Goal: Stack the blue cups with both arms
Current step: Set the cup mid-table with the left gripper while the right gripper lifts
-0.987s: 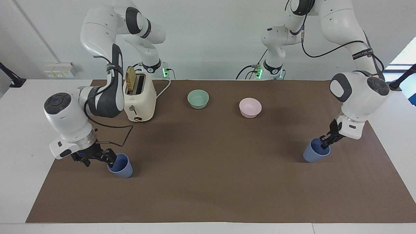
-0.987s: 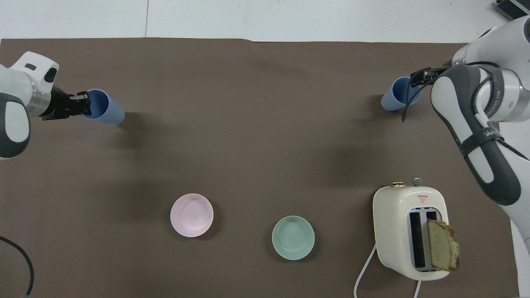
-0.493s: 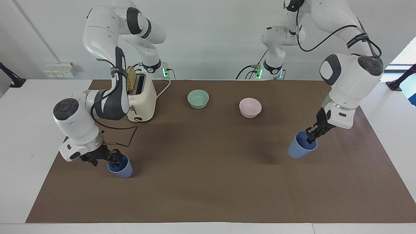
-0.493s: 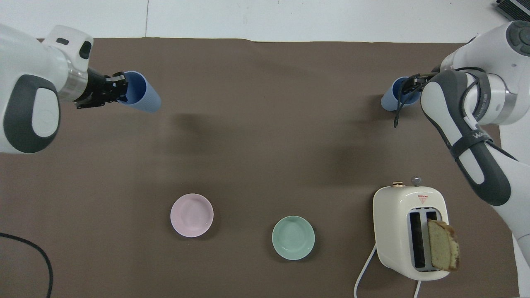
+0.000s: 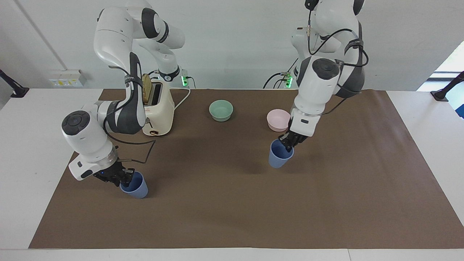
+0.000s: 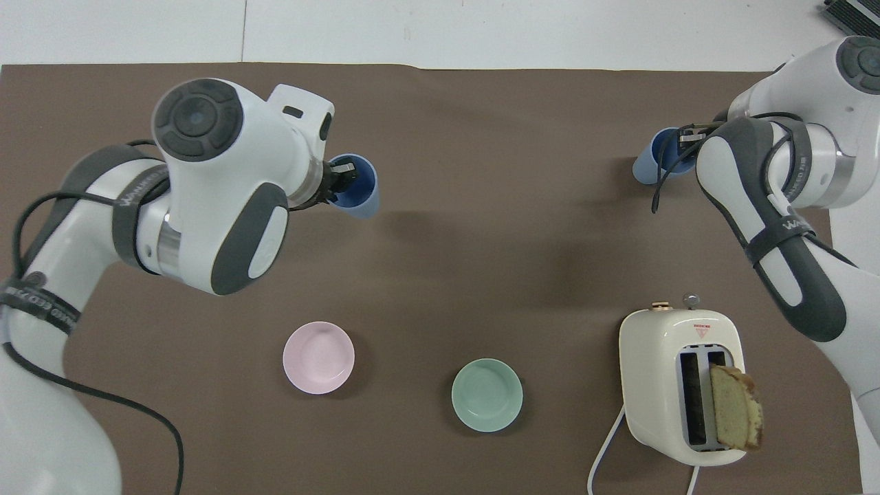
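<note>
My left gripper (image 5: 289, 144) is shut on the rim of one blue cup (image 5: 278, 159) and holds it well above the brown mat, over the open part beyond the pink bowl (image 5: 279, 119). In the overhead view the gripper (image 6: 344, 177) has one finger inside that cup (image 6: 361, 196). The second blue cup (image 5: 137, 189) stands upright on the mat toward the right arm's end. My right gripper (image 5: 125, 177) is closing on its rim, also in the overhead view (image 6: 689, 136) on the cup (image 6: 650, 165).
A cream toaster (image 5: 157, 112) with a bread slice in one slot stands near the right arm's base. A pale green bowl (image 5: 221, 110) and the pink bowl sit near the robots. The brown mat (image 5: 232, 217) covers the table.
My left arm has lifted its cup from the left arm's end and carried it toward the middle of the mat. My right gripper has turned more upright on its cup, which stayed put.
</note>
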